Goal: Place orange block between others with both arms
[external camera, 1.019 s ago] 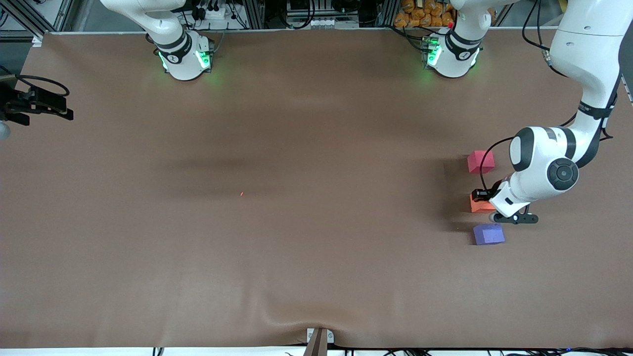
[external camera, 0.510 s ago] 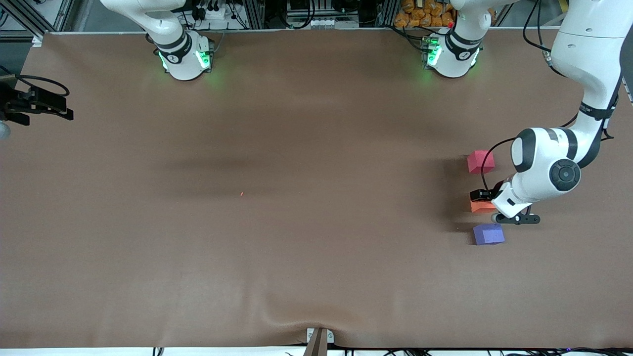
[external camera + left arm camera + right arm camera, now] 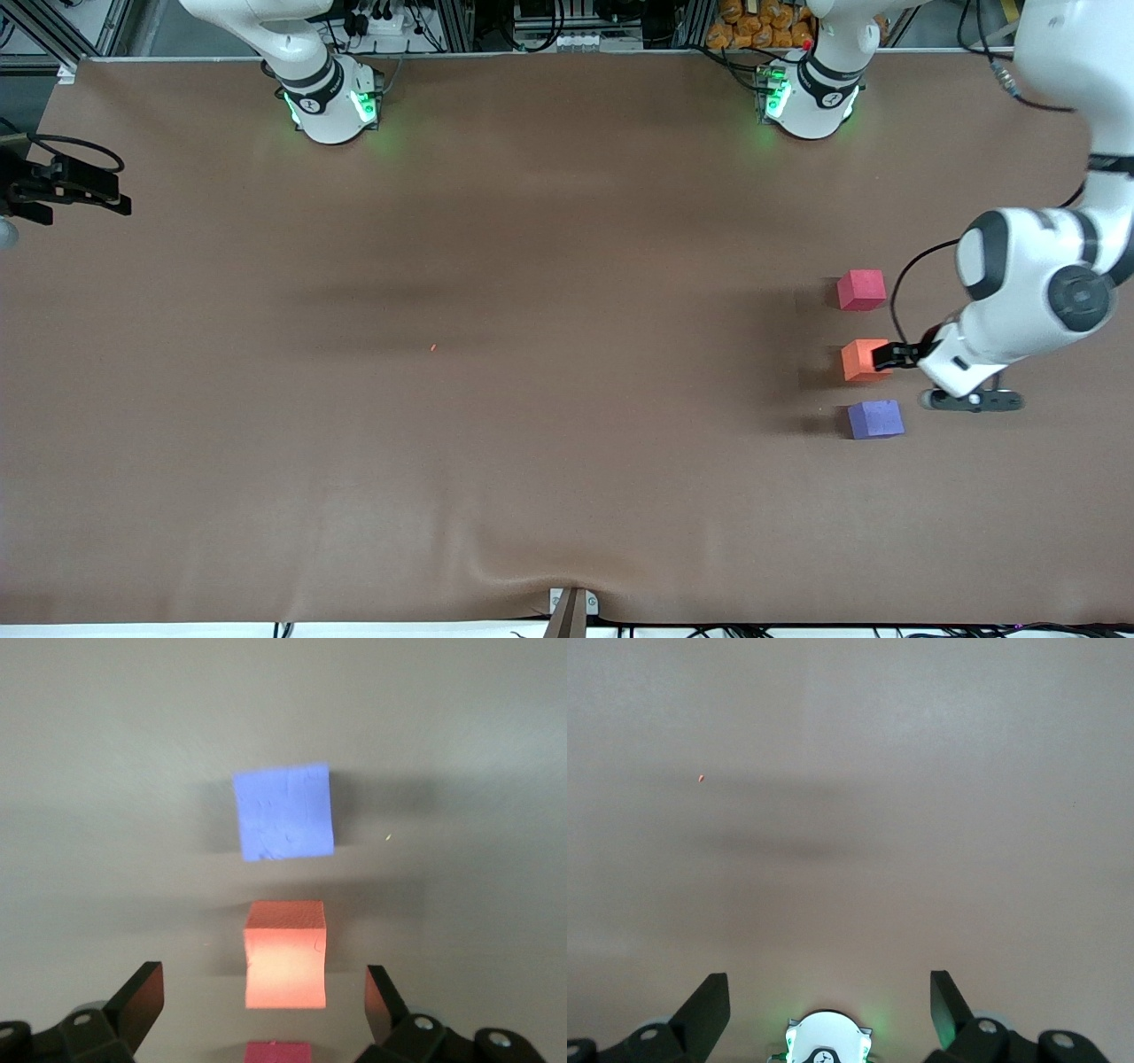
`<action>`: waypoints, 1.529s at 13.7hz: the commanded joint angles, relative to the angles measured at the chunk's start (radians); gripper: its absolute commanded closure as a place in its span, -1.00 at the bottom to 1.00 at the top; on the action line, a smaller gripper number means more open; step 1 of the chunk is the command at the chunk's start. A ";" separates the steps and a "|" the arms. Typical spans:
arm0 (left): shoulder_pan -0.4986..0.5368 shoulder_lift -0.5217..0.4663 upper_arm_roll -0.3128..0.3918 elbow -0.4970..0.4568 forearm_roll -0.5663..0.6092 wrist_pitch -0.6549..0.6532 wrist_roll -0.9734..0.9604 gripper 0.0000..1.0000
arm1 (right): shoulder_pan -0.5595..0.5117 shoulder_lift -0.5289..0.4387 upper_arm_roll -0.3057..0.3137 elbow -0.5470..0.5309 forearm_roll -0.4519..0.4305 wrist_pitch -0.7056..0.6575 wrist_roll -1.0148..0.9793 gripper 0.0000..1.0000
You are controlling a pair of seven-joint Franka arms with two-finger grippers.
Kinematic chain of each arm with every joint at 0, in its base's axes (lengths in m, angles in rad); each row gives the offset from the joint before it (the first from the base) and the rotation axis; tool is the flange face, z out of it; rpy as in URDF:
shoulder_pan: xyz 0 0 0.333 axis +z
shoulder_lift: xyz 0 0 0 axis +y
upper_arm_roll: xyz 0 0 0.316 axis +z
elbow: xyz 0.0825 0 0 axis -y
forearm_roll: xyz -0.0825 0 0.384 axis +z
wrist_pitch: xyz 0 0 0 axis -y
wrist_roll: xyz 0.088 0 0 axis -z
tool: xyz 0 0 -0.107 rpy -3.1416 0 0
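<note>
Three small cubes stand in a row near the left arm's end of the table. The orange block point(image 3: 861, 360) point(image 3: 285, 954) sits between the red-pink cube point(image 3: 861, 290) point(image 3: 277, 1051) and the purple-blue cube point(image 3: 875, 419) point(image 3: 283, 812), with a gap on each side. My left gripper point(image 3: 889, 356) point(image 3: 263, 985) hangs open high above the orange block, its fingers spread well clear of the block's sides. In the right wrist view my right gripper point(image 3: 828, 992) is open and empty, high over bare table near its own green-lit base point(image 3: 828, 1041). It is at the left edge of the front view, and that arm waits.
Brown table point(image 3: 532, 266) with both arm bases point(image 3: 332, 102) point(image 3: 811, 97) along its farthest edge. A tiny orange speck point(image 3: 432, 347) lies mid-table. My black right gripper with its cables point(image 3: 62, 186) juts in at the right arm's end. A small bracket point(image 3: 571, 607) sits at the nearest edge.
My left gripper has opened and let go of the orange block, then lifted and drawn back toward the left arm's end. The block stays between the two cubes. The right arm has not moved.
</note>
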 commanded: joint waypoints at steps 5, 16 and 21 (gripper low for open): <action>0.003 -0.125 -0.021 0.306 -0.007 -0.429 0.006 -1.00 | -0.002 -0.011 -0.001 0.004 0.021 -0.010 0.005 -1.00; -0.167 -0.340 0.099 0.294 -0.142 -0.653 -0.088 -1.00 | -0.002 -0.011 -0.002 0.004 0.014 -0.010 -0.004 -1.00; -0.167 -0.372 0.100 0.276 -0.139 -0.656 -0.068 -1.00 | -0.006 -0.011 -0.005 0.004 0.013 -0.010 -0.004 -1.00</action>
